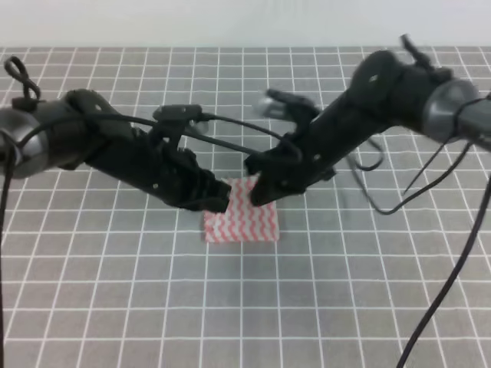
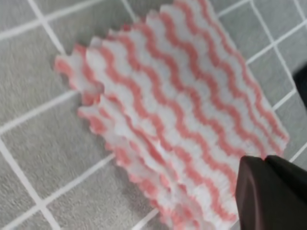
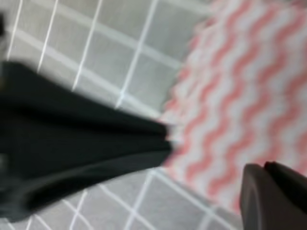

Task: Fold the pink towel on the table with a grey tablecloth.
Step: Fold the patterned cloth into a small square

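While both arms lean in over the grey bench (image 1: 115, 291), the towel (image 1: 244, 218) lies folded between and just below the two claws. The left claw (image 1: 219, 195) sits at its left edge, the right claw (image 1: 261, 188) at its upper right. Whether either claw grips cloth, I cannot tell.

Pale wall behind the workspace

We see only a plain, whitish wall (image 1: 230, 21) running along the far edge at the top of the high view, evenly and softly lit, with no windows, floor or furniture showing.
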Controlling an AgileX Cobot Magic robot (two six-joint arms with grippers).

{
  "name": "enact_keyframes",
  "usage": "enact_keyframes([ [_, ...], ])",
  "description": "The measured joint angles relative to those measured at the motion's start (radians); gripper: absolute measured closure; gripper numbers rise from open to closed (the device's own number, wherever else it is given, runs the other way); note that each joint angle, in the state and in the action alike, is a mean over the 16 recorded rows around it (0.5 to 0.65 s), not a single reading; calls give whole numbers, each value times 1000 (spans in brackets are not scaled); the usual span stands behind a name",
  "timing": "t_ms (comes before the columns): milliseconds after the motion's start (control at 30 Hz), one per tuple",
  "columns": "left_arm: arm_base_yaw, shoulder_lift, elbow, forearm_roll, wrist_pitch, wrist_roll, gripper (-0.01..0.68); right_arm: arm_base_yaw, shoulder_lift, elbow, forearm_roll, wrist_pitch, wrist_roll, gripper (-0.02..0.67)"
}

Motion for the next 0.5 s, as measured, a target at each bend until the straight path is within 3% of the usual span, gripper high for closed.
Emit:
enact_keyframes([
  [500,0,83,0,49,7,-30,676,56,57,0,-55,17,25,664],
])
